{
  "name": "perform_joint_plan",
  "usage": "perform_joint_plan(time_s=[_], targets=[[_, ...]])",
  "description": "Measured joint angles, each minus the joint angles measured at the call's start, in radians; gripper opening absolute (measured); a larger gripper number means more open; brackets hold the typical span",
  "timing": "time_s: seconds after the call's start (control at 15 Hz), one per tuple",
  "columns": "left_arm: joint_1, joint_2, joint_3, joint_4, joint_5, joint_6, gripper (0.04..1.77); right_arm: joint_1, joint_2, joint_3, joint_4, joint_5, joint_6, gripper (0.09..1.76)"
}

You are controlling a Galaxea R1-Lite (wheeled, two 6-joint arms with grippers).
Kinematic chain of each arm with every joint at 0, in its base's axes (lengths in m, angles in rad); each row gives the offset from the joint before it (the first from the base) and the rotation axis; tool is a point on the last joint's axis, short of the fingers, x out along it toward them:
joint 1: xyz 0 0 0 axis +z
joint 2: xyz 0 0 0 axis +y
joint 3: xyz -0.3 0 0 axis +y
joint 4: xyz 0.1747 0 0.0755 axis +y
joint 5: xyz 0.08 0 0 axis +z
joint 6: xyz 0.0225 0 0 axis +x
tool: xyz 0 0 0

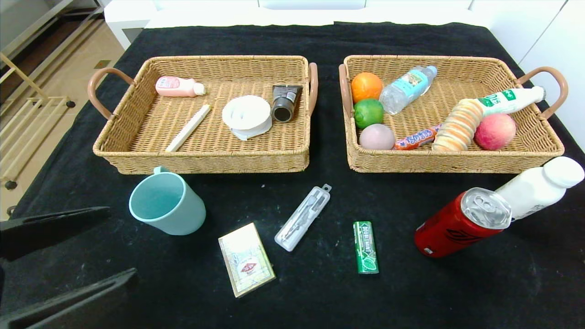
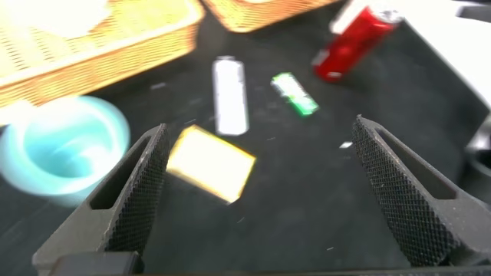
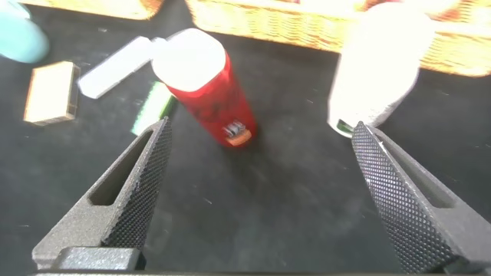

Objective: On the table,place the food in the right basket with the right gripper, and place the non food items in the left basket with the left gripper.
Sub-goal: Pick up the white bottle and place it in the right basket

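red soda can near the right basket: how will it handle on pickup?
The red soda can stands upright with its tab apparently unopened, so it is probably full and heavy for its size. Smooth metal may slip. The open right end effector looks wide enough for it.

Black cloth-covered table (image 1: 292, 301), white furniture (image 1: 320, 11) behind, beige tiled floor (image 1: 59, 77) left

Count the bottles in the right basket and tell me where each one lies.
2. A clear water bottle lies at the back of the right basket, beside the orange. A white bottle with a green label lies near the right-hand handle, above the peach. Nothing more seems hidden.
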Motion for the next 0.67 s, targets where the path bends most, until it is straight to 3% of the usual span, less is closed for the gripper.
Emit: perform_joint_plan(time_s=[0.33,0.67], targets=[[-0.106,0.163,-0.091,-0.013,0.006,0.011,1.72,0.042,0.104,-0.022,-0.003,-0.054,0.018,1.71],[-0.14,0.223,-0.119,-0.013,0.032,0.019,1.72,0.065,0.128,-0.002,0.0,-0.093,0.012,1.71]])
